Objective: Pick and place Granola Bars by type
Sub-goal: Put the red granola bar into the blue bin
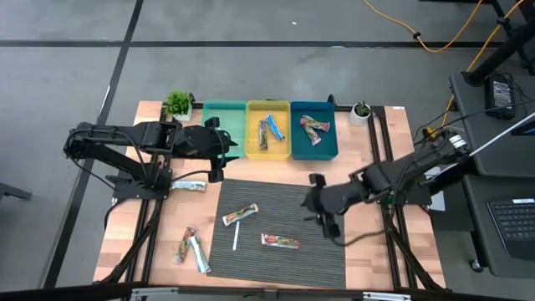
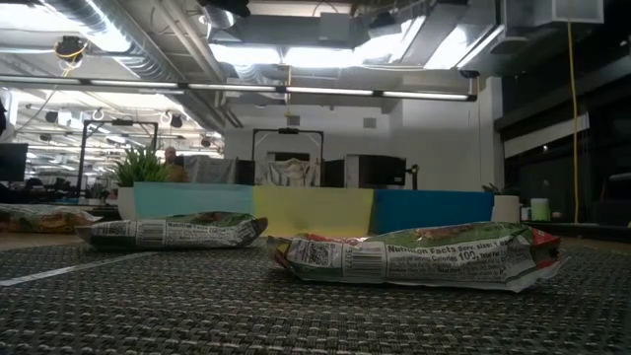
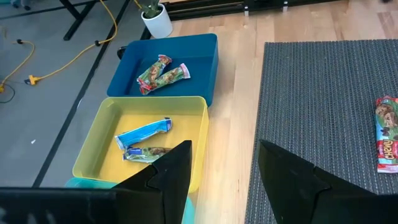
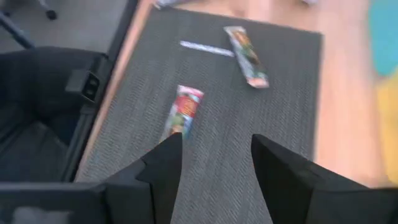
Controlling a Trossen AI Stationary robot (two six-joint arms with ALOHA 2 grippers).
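in the high view the granola bars lie in two groups. some are already in the bins at the far edge: two in the yellow bin (image 1: pixel 268 130) and two in the dark blue bin (image 1: pixel 313 129), while the teal bin (image 1: pixel 224 125) looks empty. on the grey mat (image 1: pixel 276 230) rest one bar (image 1: pixel 240 215) beside a thin white stick (image 1: pixel 235 237) and another red bar (image 1: pixel 280 242); three more lie on the bare wood to the left. the left gripper (image 1: pixel 219 150) hangs near the teal bin, the right gripper (image 1: pixel 318 205) over the right part of the mat.

in the low view the nearest bar (image 2: pixel 414 256) shows a crinkled, puffy wrapper; it seems light, soft and a little slippery, so a hold across the narrow middle is probably the safest.

in the left wrist view the fingers (image 3: pixel 171 171) stand wide apart and hold nothing, above the edge of the yellow bin.

in the right wrist view the fingers (image 4: pixel 165 165) are also spread wide and empty, with the red bar (image 4: pixel 183 112) just ahead of them on the mat.
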